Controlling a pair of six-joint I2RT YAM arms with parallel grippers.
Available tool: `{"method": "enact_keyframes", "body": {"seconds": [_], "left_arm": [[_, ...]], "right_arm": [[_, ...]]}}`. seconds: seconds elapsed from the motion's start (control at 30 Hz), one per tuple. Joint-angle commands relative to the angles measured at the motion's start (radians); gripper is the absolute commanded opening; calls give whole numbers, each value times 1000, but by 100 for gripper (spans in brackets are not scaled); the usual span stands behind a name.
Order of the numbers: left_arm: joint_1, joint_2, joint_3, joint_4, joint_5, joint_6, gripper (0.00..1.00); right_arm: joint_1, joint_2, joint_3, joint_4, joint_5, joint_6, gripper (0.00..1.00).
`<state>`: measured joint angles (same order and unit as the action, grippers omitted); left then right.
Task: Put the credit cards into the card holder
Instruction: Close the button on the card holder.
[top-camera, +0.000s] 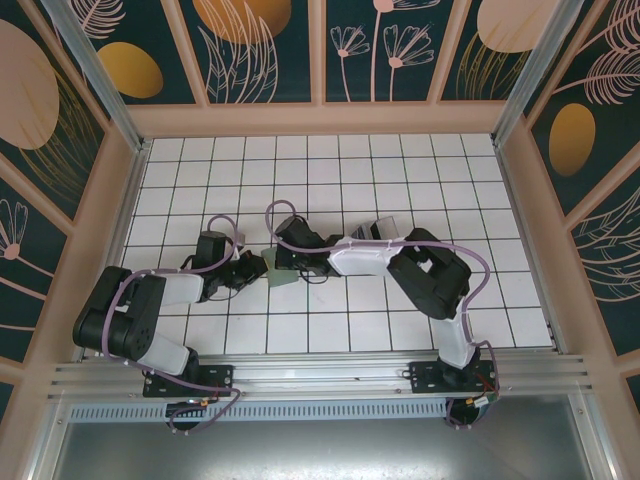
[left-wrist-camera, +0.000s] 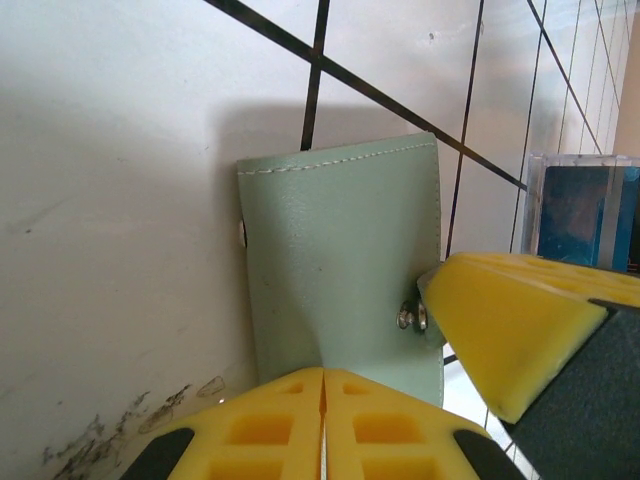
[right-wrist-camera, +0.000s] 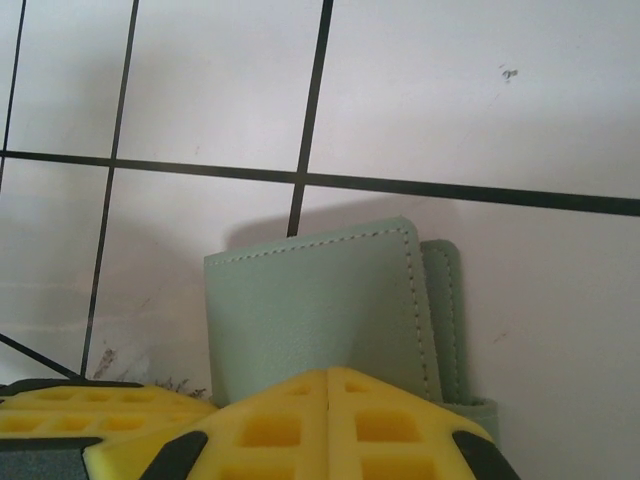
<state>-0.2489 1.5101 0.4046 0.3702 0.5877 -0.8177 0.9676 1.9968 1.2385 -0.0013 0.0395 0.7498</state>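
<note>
Grey-green soft card holder (left-wrist-camera: 340, 260), stitched edge, lying over the white tiled table (left-wrist-camera: 120, 200) and reaching straight ahead of both sets of fingertips. Left gripper (left-wrist-camera: 323, 385) pinched tight on one edge; right gripper (right-wrist-camera: 330, 385) clamped on the adjoining edge, by the metal snap (left-wrist-camera: 410, 318). Translucent box (left-wrist-camera: 582, 210) beyond, right of the left fingertips.
</note>
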Motion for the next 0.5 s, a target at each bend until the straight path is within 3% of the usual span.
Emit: {"method": "enact_keyframes", "body": {"seconds": [0.0,0.47], "left_arm": [[-6,0,-15,-18,-17,-5,10],[-7,11,-14,-6,-14,-18,10]], "right_arm": [[-12,2,-16,26,-47,-3,0],[-4,34,-30,55,-98,22,0]]}}
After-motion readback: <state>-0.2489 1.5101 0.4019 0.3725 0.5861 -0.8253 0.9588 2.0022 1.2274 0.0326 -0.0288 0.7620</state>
